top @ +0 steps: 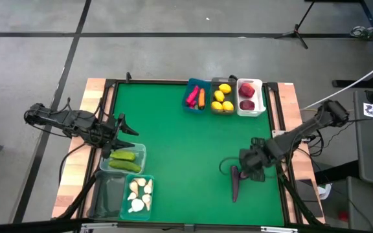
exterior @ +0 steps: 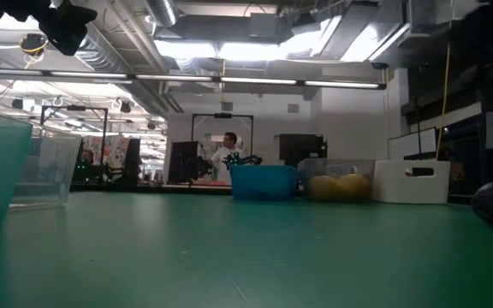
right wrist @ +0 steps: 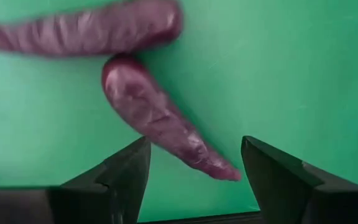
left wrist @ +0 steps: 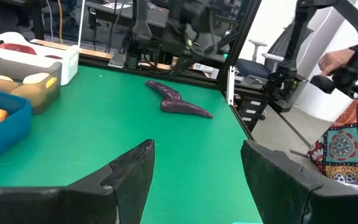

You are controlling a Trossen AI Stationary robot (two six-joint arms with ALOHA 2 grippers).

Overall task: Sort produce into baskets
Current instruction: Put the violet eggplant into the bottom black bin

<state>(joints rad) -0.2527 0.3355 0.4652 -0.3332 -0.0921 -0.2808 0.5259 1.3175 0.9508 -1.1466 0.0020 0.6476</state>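
The two dark purple, long tapering eggplants (right wrist: 160, 121) look like glossy, faintly wrinkled plastic on the matt green table mat (top: 173, 142). Beside that mat, the pale wooden table edge (top: 92, 103) shows grain, and the pale clear rectangular plastic bin (top: 138, 154) looks smooth.

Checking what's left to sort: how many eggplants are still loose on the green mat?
2. One eggplant and a second eggplant lie touching, end to side, near the table's right front, just below the right pincer. None appear hidden.

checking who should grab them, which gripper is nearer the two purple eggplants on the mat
Right. The right gripper hangs open just over the eggplants, one tip lying between its fingers. The left gripper is open far across the table, by the cucumber bin.
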